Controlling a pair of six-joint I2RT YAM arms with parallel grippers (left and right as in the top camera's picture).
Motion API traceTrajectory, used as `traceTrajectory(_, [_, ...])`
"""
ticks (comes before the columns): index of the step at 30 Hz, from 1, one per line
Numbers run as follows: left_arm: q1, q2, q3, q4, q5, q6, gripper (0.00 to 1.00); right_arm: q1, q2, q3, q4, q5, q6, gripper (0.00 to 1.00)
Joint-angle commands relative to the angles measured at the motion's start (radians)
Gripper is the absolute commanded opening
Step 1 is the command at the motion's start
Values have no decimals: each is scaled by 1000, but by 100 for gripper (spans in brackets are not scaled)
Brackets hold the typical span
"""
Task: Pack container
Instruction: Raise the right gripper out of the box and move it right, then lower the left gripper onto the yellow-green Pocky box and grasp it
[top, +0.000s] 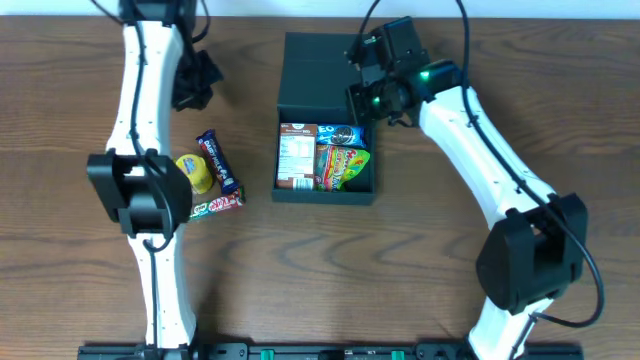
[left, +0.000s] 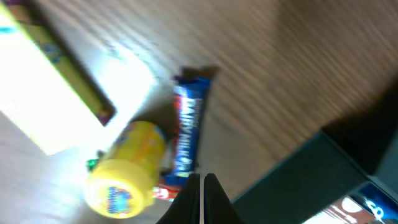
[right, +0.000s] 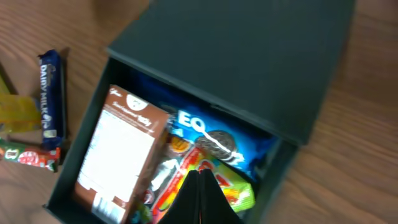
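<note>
The dark teal container (top: 283, 195) stands open in the middle of the table, its flap lid (top: 318, 75) lying back behind it. Inside are a brown carton (top: 295, 155), a blue cookie packet (top: 340, 133) and a green-red candy packet (top: 347, 167). My right gripper (top: 363, 102) is shut and empty, just above the box's far right part. In the right wrist view its jaws (right: 200, 186) hang over the candy packet (right: 239, 190), next to the carton (right: 121, 155). My left gripper (top: 196, 82) is shut and empty, high over the table left of the lid.
Left of the box lie a blue chocolate bar (top: 218, 162), a yellow pot (top: 195, 172) and a red-green bar (top: 218, 205). The left wrist view shows the blue bar (left: 189, 130), the pot (left: 127, 171) and the box's corner (left: 311, 180). The left arm's white links cross above these snacks.
</note>
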Motion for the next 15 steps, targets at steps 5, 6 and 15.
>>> traceTrajectory(5, [101, -213, 1, -63, -50, 35, 6, -32, 3, 5, 0, 0, -103, 1])
traceTrajectory(6, [112, -234, 1, -77, -55, 34, 6, -32, 3, 5, 0, 0, -107, 1])
traceTrajectory(15, [234, -426, -237, -47, -45, 67, 6, -58, 3, 5, 6, 0, -108, 1])
